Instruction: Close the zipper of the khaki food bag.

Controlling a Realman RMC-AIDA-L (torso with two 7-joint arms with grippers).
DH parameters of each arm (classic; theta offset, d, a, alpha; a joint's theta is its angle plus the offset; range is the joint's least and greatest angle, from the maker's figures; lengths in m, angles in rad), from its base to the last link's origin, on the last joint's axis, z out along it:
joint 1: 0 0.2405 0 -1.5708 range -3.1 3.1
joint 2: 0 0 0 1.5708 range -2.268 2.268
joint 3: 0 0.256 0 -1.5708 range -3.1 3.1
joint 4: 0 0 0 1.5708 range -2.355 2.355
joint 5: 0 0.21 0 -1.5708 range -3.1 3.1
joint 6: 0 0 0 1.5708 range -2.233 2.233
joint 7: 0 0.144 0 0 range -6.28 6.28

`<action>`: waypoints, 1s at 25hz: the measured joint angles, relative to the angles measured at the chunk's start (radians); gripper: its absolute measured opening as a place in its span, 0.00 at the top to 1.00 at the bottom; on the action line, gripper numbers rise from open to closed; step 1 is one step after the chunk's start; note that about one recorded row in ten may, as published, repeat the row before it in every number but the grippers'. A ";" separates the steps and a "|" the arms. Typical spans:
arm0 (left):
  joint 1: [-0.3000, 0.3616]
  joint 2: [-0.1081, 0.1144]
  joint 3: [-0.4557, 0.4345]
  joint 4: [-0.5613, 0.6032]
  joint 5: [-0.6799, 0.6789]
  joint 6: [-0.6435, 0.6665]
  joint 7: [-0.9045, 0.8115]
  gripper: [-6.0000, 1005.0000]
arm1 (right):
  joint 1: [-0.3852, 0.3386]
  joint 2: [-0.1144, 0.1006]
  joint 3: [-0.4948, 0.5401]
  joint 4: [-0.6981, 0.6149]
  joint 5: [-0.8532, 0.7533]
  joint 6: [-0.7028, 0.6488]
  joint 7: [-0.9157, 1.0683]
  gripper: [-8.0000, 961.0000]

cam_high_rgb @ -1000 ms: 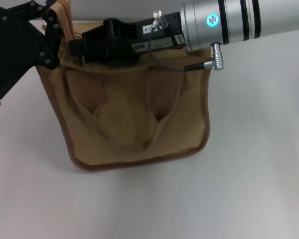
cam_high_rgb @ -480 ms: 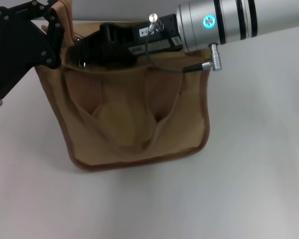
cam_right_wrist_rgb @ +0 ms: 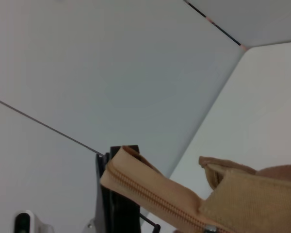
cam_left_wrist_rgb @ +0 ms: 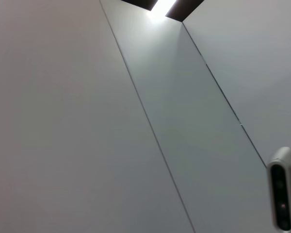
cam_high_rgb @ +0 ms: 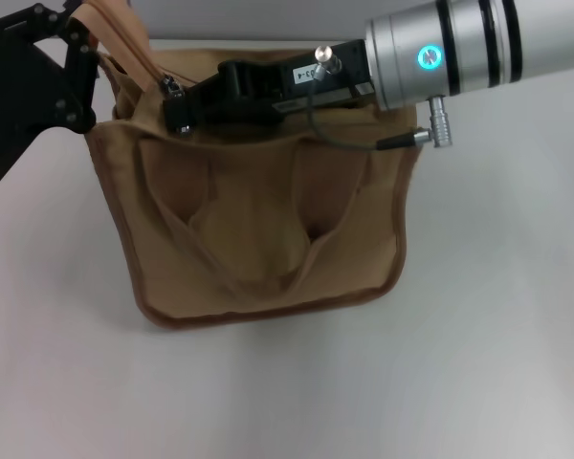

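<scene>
While my right hand (cam_high_rgb: 180,107) pinches the zipper (cam_high_rgb: 173,88) slider at the khaki food bag's (cam_high_rgb: 258,220) eleven o'clock corner, my left hand (cam_high_rgb: 77,67) grips the fabric end; closure is far from done.

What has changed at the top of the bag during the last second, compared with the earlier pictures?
In the head view, the right tool has moved toward the robot's right along the top of the khaki food bag, and the bag's top has shifted the same way. The left tool holds the bag's left top corner as before. The bag's lower part stays on the table.
</scene>
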 joint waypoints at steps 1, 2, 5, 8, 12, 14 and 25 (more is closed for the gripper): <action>0.002 0.000 0.000 -0.003 -0.005 -0.001 0.000 0.97 | -0.008 -0.001 0.000 -0.001 0.013 -0.009 -0.008 0.96; 0.004 0.001 -0.001 -0.008 -0.011 -0.002 0.000 0.97 | -0.018 -0.002 0.000 -0.003 0.026 -0.019 -0.018 0.98; 0.011 0.004 -0.017 -0.019 -0.022 -0.014 0.000 0.97 | -0.055 -0.008 0.002 -0.027 0.044 -0.044 -0.031 0.98; 0.020 0.004 -0.039 -0.022 -0.027 -0.034 -0.001 0.97 | -0.119 -0.011 0.008 -0.087 0.044 -0.074 -0.030 0.98; 0.022 0.004 -0.048 -0.025 -0.029 -0.055 -0.009 0.97 | -0.162 -0.017 0.013 -0.114 0.040 -0.101 -0.030 0.97; 0.023 0.005 -0.055 -0.029 -0.029 -0.070 -0.014 0.97 | -0.190 -0.024 0.015 -0.128 0.040 -0.114 -0.033 0.97; 0.033 0.004 -0.077 -0.048 -0.031 -0.089 -0.022 0.97 | -0.320 -0.076 0.079 -0.163 0.033 -0.212 -0.081 0.95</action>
